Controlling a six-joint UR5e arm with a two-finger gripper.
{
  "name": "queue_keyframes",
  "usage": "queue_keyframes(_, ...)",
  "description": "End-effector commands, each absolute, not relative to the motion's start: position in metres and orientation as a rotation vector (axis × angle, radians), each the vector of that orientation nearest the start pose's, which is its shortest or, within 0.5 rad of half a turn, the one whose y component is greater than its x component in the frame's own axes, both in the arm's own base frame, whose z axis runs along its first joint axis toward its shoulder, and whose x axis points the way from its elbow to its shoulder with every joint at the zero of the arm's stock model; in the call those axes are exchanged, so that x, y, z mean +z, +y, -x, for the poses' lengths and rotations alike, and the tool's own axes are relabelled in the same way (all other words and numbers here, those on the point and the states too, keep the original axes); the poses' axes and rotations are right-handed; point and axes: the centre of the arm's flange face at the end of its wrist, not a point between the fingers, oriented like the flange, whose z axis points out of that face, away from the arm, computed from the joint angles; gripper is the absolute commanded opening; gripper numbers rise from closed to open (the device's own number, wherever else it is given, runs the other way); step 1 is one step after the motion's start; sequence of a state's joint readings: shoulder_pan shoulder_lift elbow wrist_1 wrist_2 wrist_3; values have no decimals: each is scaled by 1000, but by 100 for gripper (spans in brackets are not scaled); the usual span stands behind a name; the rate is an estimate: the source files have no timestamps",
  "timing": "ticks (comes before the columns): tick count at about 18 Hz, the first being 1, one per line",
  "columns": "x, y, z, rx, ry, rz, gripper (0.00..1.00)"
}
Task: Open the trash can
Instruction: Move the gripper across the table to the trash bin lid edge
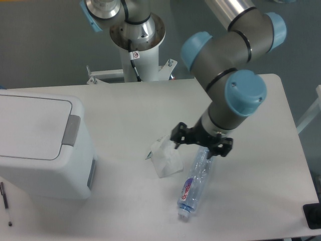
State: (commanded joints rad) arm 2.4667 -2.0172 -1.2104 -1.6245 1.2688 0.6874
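A white table is seen from above by a fixed camera, with a single robot arm reaching in from the top right. At the far left of the table stands the trash can, a large white boxy bin with rounded corners; its flat lid is lying closed. A grey latch tab is set into the lid's right-hand edge, the side that faces the arm. The gripper is held well above the middle-right of the table, well apart from the bin, so the bin and its tab lie to the left of the fingers in the picture, across a stretch of bare tabletop. The tab's long axis runs roughly up and down the picture, along the lid's edge. The black fingers appear spread rather than clenched, and nothing is seen to be gripped between them, though the view from above leaves this a little uncertain. Directly beneath the gripper lies a clear plastic bottle with a blue label, on its side, its cap pointing toward the bottom of the picture. Just beside it, on its left, sits a crumpled white tissue packet. A pen lies at the lower left edge. The opening is judged not yet begun, and a long leftward reach to the tab would be required.
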Motion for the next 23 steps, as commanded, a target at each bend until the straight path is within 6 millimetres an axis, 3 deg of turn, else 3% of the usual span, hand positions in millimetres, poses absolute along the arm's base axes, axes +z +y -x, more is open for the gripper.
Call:
queue_keyframes(3,419,547,398,-493,-356,2937,100)
queue_keyframes(7,457,550,377,-559,-463,2825,100)
queue_keyframes(10,475,564,356,-597,-440,2799,100)
queue_keyframes(14,499,576,316,-633,-380,2759,100)
queue_keyframes(17,506,587,288,-673,-386,2745,100)
queue_keyframes(23,494,588,279,-692,-392,2770,100)
